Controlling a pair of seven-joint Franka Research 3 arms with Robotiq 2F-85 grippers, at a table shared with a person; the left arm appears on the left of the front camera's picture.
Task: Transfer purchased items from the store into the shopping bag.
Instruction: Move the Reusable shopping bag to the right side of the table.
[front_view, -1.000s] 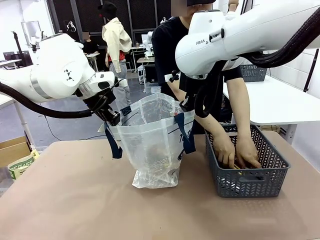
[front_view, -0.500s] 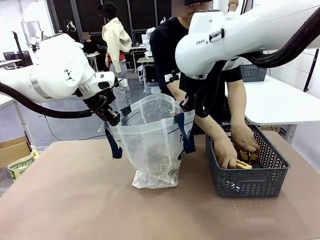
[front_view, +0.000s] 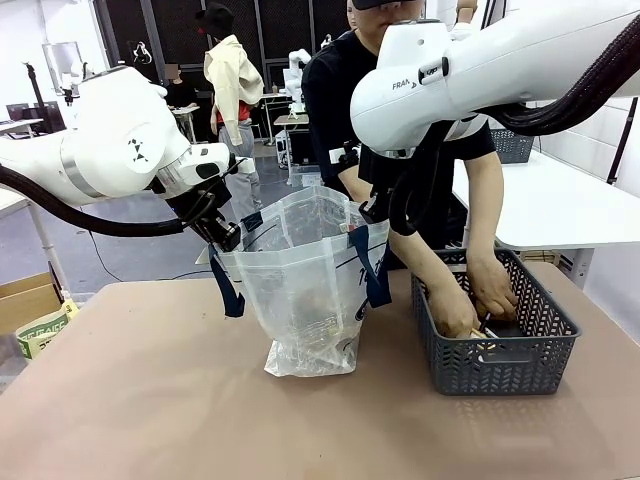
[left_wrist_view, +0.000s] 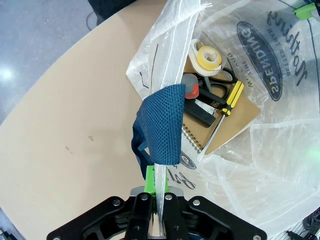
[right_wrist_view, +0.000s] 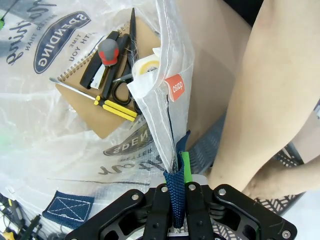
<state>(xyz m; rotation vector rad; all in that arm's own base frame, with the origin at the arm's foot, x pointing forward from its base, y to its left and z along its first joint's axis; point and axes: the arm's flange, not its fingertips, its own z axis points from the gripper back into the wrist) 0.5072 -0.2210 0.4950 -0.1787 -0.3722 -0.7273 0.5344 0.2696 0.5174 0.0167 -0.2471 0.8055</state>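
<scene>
We find left hand (left_wrist_view: 156, 194) pinched shut on rim of translucent whitish plastic tote (front_view: 300, 290), 9 o'clock; right hand (right_wrist_view: 179, 174) likewise, 3 o'clock: mouth spread for loading.

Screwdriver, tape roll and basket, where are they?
screwdriver (left_wrist_view: 232, 98), left wrist view, on its yellow-and-black handle.
tape roll (left_wrist_view: 207, 57), left wrist view, on its yellow face.
basket (front_view: 495, 368), front view, on its front wall.

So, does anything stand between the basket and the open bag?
Partly: the right gripper, shut on the bag, hangs at its rim on the basket side. The mouth itself is open; the left gripper holds the opposite rim.
</scene>
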